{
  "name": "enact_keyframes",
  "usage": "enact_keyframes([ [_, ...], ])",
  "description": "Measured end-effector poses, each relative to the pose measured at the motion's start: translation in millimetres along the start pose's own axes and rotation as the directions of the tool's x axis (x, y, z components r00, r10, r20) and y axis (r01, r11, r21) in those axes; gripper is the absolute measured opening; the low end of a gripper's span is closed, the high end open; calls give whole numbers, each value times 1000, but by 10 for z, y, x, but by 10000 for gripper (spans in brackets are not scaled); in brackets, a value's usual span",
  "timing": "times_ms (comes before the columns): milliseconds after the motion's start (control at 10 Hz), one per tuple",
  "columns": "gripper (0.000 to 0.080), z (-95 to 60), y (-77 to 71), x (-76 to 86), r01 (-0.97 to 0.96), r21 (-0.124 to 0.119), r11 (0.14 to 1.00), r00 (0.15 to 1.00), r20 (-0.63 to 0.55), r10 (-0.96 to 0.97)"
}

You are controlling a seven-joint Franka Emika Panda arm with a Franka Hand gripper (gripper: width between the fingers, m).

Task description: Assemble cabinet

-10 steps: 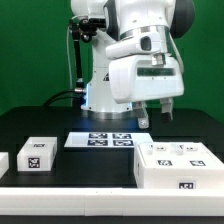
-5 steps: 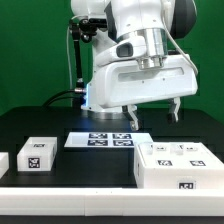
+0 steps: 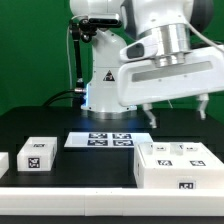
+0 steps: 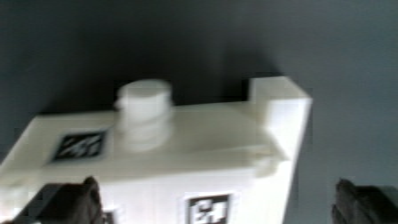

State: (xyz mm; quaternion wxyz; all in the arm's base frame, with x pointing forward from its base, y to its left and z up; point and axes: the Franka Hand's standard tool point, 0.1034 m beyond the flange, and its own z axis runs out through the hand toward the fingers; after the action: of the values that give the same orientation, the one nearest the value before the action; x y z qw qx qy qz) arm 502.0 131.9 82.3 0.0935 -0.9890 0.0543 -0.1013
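Outwardly, in the exterior view, the hand [image 3: 178, 112] hangs in the air above the black worktop [image 3: 70, 185], its two fingers [image 3: 150, 117] spread wide apart with nothing between them. Below it, toward the exterior view's right, the cabinet [image 3: 178, 166] sits on the worktop: a large white box with black-and-white tags on its upper face and one on the face turned to the camera. The hand is clear of the cabinet, not touching it. The marker board [image 3: 100, 140] lies flat just beside the cabinet, toward the middle of the worktop. A small white block [image 3: 37, 153] with a tag on top stands well apart from the cabinet at the exterior view's left, and another white piece [image 3: 3, 161] is cut off by the frame edge (too little shows to say more).

From the wrist view, the cabinet [image 4: 214, 140] fills the lower left of the picture, somewhat blurred. A short round stub [image 4: 146, 112] rises from its white surface, and a tag [image 4: 77, 147] sits near the stub. The dark fingertips [image 4: 68, 205] of the hand [image 4: 217, 203] stand far apart, the cabinet between and beyond them.
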Motion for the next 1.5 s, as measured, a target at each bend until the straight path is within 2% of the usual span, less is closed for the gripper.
enact_keyframes([
  [400,649,13,35,4,49,-4,999,999,-17,-49],
  [600,649,138,311,-78,125,-26,992,991,-41,-126],
  [800,649,115,239,-51,144,-33,989,962,-229,-148],
  [1000,649,280,242,-238,153,-44,987,964,-213,-159],
  [1200,649,347,261,-327,153,-44,987,973,-169,-158],
  [1400,649,407,402,-398,240,-75,968,959,-137,-249],
  [1500,649,419,443,-372,278,-88,956,948,-133,-288],
])
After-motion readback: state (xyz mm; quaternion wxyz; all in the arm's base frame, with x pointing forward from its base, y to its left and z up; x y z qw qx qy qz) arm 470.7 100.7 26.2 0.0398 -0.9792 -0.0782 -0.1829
